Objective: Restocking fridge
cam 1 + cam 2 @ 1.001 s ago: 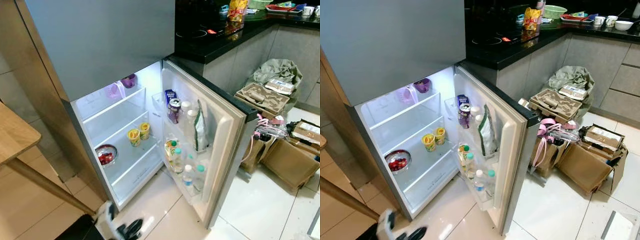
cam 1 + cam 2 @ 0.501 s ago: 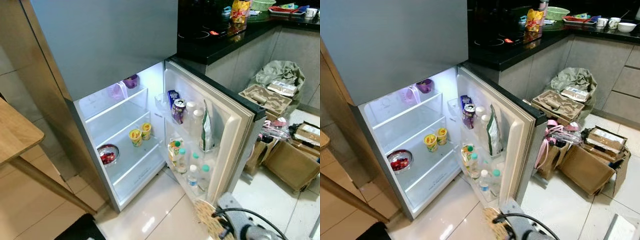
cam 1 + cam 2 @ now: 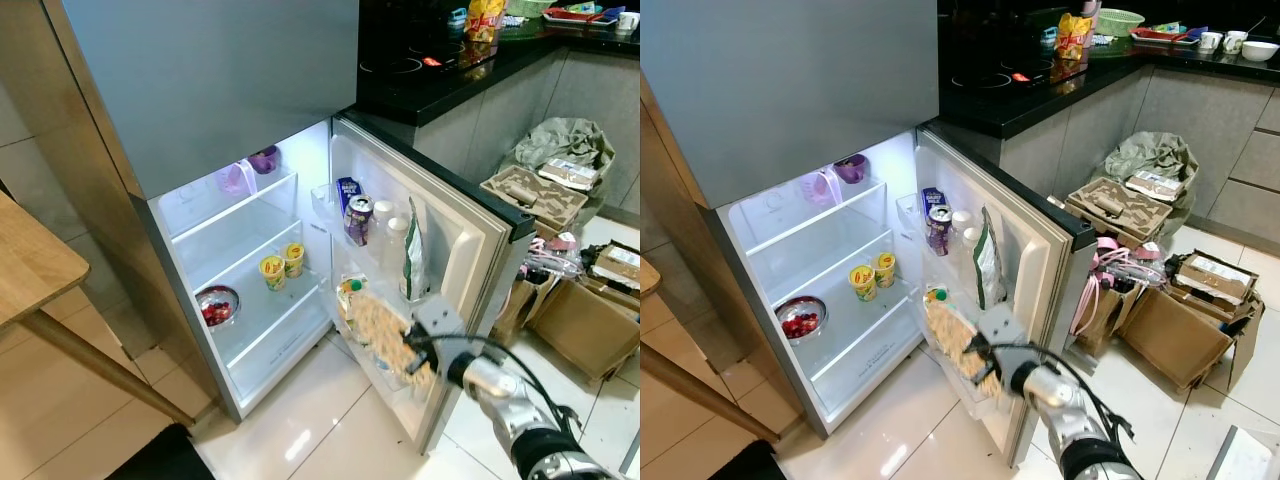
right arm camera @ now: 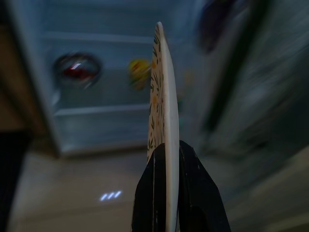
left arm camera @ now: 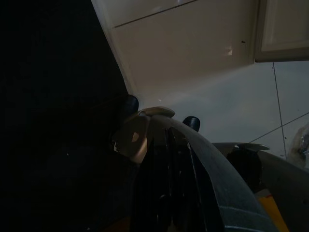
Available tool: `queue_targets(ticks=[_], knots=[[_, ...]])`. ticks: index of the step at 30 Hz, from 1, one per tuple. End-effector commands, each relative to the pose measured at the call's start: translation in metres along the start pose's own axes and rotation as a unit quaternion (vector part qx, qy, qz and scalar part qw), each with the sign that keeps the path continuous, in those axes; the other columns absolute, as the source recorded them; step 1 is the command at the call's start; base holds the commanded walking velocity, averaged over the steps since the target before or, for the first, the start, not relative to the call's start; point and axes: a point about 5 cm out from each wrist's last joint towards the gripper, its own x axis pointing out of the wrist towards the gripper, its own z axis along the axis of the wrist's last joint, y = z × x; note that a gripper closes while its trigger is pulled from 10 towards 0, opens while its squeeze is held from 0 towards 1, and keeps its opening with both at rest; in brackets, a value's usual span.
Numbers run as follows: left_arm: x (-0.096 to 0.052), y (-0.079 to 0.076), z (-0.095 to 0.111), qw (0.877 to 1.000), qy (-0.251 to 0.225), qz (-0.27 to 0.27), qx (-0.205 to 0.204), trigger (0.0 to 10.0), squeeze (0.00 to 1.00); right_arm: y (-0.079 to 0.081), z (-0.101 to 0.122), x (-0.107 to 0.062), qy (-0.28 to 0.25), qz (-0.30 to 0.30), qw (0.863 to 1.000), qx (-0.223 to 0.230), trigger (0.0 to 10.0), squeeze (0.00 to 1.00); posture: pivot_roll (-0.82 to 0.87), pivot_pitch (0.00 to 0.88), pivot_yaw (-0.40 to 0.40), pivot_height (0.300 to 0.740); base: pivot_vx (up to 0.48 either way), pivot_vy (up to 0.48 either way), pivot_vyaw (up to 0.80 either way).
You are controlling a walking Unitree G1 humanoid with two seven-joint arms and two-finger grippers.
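A flat patterned plate is clamped edge-on between the two black fingers of the right hand. It is carried in front of the lower bins of the open fridge door, near the shelves but not yet set on any of them. The left hand hangs idle over the floor; whether its fingers are parted cannot be told.

The restocking is judged to be under way rather than finished. Already stored are a bowl of red fruit at the left end of the bottom shelf, two yellow cups near that shelf's right end, a purple cup at the back right corner of the top shelf, and a can, a green pouch and a blue carton in the door. The plate is left to be placed; the middle shelf looks free.

No writing can be read: the labels on the can, carton and cups are too small.
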Motion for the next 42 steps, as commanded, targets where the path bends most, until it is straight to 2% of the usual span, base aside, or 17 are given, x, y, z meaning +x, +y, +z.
queue_targets(ticks=[1, 8, 12, 17, 19, 20, 26, 29, 30, 32, 34, 35, 37, 39, 40, 41, 42], knots=[[-0.001, 0.003, -0.001, 1.000, 0.005, 0.009, 0.012, 10.0, 0.00, -0.011, 0.012, 0.001, -0.028, -0.027, 0.999, 0.001, 10.0, 0.00, -0.09, 0.029, 0.016, 0.740, 0.000, 0.000, 0.00], [-0.002, 0.004, -0.006, 1.000, 0.013, 0.011, 0.017, 10.0, 0.00, -0.033, 0.017, -0.001, -0.014, -0.092, 0.995, -0.025, 10.0, 0.00, -0.09, 0.023, 0.009, 0.740, 0.000, 0.000, 0.00], [-0.002, 0.004, -0.006, 1.000, 0.013, 0.012, 0.017, 10.0, 0.00, -0.040, 0.016, -0.003, -0.005, -0.111, 0.993, -0.032, 10.0, 0.00, -0.08, 0.022, 0.007, 0.740, 0.000, 0.000, 0.00], [-0.003, 0.005, -0.007, 1.000, 0.013, 0.015, 0.015, 10.0, 0.00, -0.072, 0.022, -0.014, -0.004, -0.199, 0.979, -0.036, 10.0, 0.00, -0.08, 0.020, 0.007, 0.740, 0.000, 0.000, 0.00], [-0.003, 0.005, -0.007, 1.000, 0.013, 0.015, 0.015, 10.0, 0.00, -0.072, 0.022, -0.014, -0.004, -0.199, 0.979, -0.036, 10.0, 0.00, -0.08, 0.020, 0.007, 0.740, 0.000, 0.000, 0.00], [-0.002, 0.005, -0.007, 1.000, 0.012, 0.014, 0.015, 10.0, 0.00, -0.088, 0.027, -0.022, -0.005, -0.238, 0.970, -0.044, 10.0, 0.00, -0.08, 0.020, 0.007, 0.740, 0.000, 0.000, 0.00], [-0.001, 0.002, -0.005, 1.000, 0.010, 0.012, 0.014, 10.0, 0.00, -0.103, 0.030, -0.030, -0.002, -0.268, 0.962, -0.054, 10.0, 0.00, -0.08, 0.021, 0.006, 0.740, 0.000, 0.000, 0.00], [-0.001, 0.001, -0.005, 1.000, 0.009, 0.010, 0.013, 10.0, 0.00, -0.095, 0.023, -0.027, 0.009, -0.237, 0.971, -0.039, 10.0, 0.00, -0.09, 0.021, 0.007, 0.740, 0.000, 0.000, 0.00], [-0.001, 0.001, -0.005, 1.000, 0.009, 0.009, 0.013, 10.0, 0.00, -0.084, 0.013, -0.025, 0.028, -0.192, 0.980, -0.039, 10.0, 0.00, -0.09, 0.021, 0.007, 0.740, 0.000, 0.000, 0.00], [-0.001, 0.001, -0.006, 1.000, 0.010, 0.010, 0.013, 10.0, 0.00, -0.078, 0.008, -0.024, 0.036, -0.174, 0.983, -0.039, 10.0, 0.00, -0.09, 0.021, 0.007, 0.740, 0.000, 0.000, 0.00], [-0.001, 0.001, -0.008, 1.000, 0.012, 0.011, 0.013, 10.0, 0.00, -0.066, -0.002, -0.024, 0.047, -0.133, 0.990, -0.014, 10.0, 0.00, -0.09, 0.021, 0.007, 0.740, 0.000, 0.000, 0.00], [-0.001, 0.001, -0.008, 1.000, 0.012, 0.011, 0.013, 10.0, 0.00, -0.066, -0.002, -0.024, 0.047, -0.133, 0.990, -0.014, 10.0, 0.00, -0.09, 0.021, 0.007, 0.740, 0.000, 0.000, 0.00], [-0.002, 0.003, -0.007, 1.000, 0.010, 0.015, 0.014, 10.0, 0.00, -0.045, -0.032, -0.031, 0.104, -0.086, 0.991, -0.007, 10.0, 0.00, -0.08, 0.017, 0.013, 0.740, 0.000, 0.000, 0.00], [-0.002, 0.003, -0.006, 1.000, 0.009, 0.016, 0.013, 10.0, 0.00, -0.041, -0.039, -0.034, 0.118, -0.079, 0.990, -0.010, 10.0, 0.00, -0.08, 0.017, 0.013, 0.740, 0.000, 0.000, 0.00], [-0.002, 0.004, -0.004, 1.000, 0.005, 0.018, 0.014, 10.0, 0.00, -0.029, -0.058, -0.042, 0.157, -0.067, 0.985, 0.001, 10.0, 0.00, -0.08, 0.017, 0.013, 0.740, 0.000, 0.000, 0.00], [-0.002, 0.004, -0.004, 1.000, 0.005, 0.018, 0.014, 10.0, 0.00, -0.029, -0.058, -0.042, 0.157, -0.067, 0.985, 0.001, 10.0, 0.00, -0.08, 0.017, 0.013, 0.740, 0.000, 0.000, 0.00], [-0.001, 0.004, -0.002, 1.000, 0.003, 0.018, 0.014, 10.0, 0.00, -0.022, -0.069, -0.048, 0.184, -0.062, 0.981, 0.003, 10.0, 0.00, -0.07, 0.014, 0.009, 0.740, 0.000, 0.000, 0.00]])
